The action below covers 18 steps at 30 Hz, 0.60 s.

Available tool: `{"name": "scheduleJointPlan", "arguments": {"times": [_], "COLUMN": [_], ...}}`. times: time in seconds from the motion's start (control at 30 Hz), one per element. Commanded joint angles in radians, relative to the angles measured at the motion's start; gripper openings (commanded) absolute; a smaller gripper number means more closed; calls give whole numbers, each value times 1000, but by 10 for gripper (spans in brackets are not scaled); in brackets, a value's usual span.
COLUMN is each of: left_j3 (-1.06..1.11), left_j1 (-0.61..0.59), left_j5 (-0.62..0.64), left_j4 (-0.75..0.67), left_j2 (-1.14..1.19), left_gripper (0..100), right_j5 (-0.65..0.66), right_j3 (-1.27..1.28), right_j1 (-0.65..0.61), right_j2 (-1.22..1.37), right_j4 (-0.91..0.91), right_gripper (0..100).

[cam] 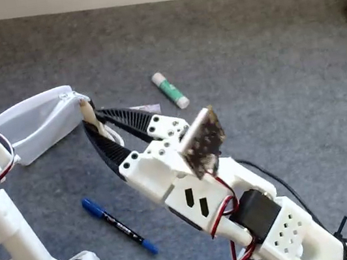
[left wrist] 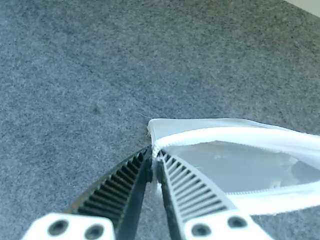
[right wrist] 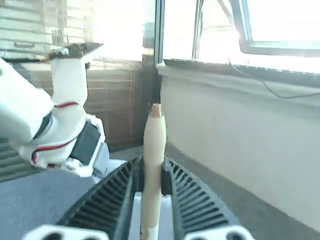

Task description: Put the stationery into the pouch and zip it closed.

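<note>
Right claw (cam: 88,122) is clamping a beige pen (right wrist: 153,150) near the pouch (cam: 34,125), upper left of the overhead frame, apparently for insertion. Left claw (left wrist: 151,157) is pinching the pouch's corner, probably steadying it (zip undone). Glue stick (cam: 170,91) and blue marker (cam: 119,225) are lying loose on grey carpet (cam: 267,56). Window (right wrist: 280,25) and blinds (right wrist: 30,25) are showing behind.
</note>
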Motion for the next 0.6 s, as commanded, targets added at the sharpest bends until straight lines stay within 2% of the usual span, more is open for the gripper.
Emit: {"name": "scheduleJointPlan", "arguments": {"times": [0.0,0.3,0.57], "left_j3": [21,25,27], "left_j1": [-12,-12,-12], "left_j5": [9,9,9], "left_j4": [-3,-6,-6], "left_j2": [10,10,10], "left_gripper": [7,7,7], "right_j5": [-11,-41,-87], "right_j3": [-70,-70,-79], "right_j1": [10,-18,-31], "right_j2": [-27,-18,136], "right_j4": [-113,-257,-378], "right_gripper": [3,3,3]}}
